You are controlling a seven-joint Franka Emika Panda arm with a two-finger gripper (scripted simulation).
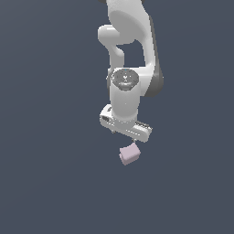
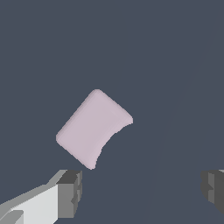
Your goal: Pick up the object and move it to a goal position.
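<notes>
Fingertips [image 2: 70, 192] of the end effector [image 2: 142, 190] stand wide apart, gripping nothing. Between and beyond them, nearer 1 finger, the object [image 2: 92, 128] lies skewed on the dark bench [image 2: 175, 65]. Exterior view: it sits just below the end effector [image 1: 125, 128]. Probably light, stiff, matte; grasp 2 opposite flat faces.

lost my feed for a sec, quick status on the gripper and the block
Gripper open, empty, above the block. Pink block on the floor, not between the fingers. Nothing else in the way.
</notes>
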